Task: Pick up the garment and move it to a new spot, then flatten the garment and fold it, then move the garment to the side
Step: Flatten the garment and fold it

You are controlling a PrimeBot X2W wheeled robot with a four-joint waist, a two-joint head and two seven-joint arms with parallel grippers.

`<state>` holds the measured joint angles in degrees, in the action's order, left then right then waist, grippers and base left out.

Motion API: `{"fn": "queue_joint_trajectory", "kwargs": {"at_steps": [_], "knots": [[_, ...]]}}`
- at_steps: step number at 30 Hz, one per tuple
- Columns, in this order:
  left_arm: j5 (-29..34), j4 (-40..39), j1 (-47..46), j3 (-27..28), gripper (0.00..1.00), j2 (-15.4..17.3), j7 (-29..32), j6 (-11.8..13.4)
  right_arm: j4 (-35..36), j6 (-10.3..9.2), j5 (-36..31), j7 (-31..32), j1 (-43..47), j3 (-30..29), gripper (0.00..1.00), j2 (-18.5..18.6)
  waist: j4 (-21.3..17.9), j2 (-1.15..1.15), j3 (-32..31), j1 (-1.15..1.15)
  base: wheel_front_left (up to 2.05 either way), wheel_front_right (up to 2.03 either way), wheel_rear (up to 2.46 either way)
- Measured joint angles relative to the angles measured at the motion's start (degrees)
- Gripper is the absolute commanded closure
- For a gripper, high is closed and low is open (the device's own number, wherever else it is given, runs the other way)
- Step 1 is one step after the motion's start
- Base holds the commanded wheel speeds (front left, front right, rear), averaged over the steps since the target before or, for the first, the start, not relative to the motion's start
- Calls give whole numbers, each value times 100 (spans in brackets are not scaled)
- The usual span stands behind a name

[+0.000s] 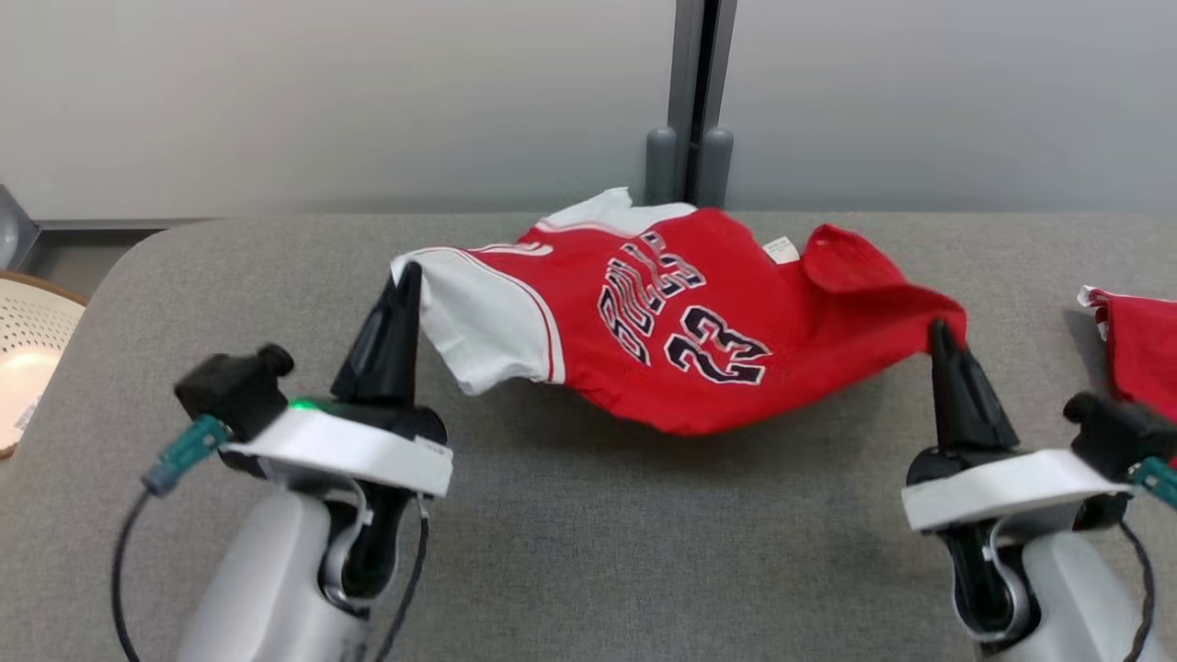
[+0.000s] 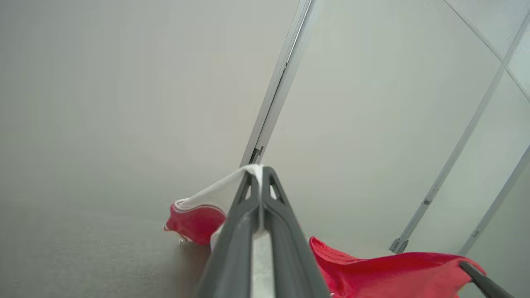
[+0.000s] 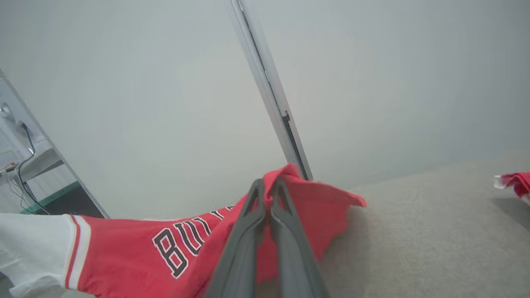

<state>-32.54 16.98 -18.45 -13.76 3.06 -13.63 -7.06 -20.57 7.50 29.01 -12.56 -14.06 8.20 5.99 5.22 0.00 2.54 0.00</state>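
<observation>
Left gripper (image 1: 409,274) and right gripper (image 1: 939,331) pinch the jersey (image 1: 680,340); basket (image 1: 32,322) far left.

Right of the right gripper (image 1: 939,329), a second red cloth (image 1: 1140,345) cut off by the frame edge. Left of the left gripper (image 1: 411,271), a pale basket (image 1: 41,317) half cropped. Jersey (image 1: 680,340) label (image 1: 782,248) beyond the right gripper: print too small to read.
</observation>
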Motion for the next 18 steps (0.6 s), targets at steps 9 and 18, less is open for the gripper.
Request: {"fn": "queue_joint_trajectory", "kwargs": {"at_steps": [9,18], "knots": [[-1195,-1063,-1469,746,100,92,895,172,929,-1,1252,298,-1231,170,100,289,-68,0,-458,0,0,0,0],[-1471,-1382,-2785,975,100,67,1256,680,1414,-1,1050,191,-1894,2,100,240,-133,0,-673,0,0,0,0]]}}
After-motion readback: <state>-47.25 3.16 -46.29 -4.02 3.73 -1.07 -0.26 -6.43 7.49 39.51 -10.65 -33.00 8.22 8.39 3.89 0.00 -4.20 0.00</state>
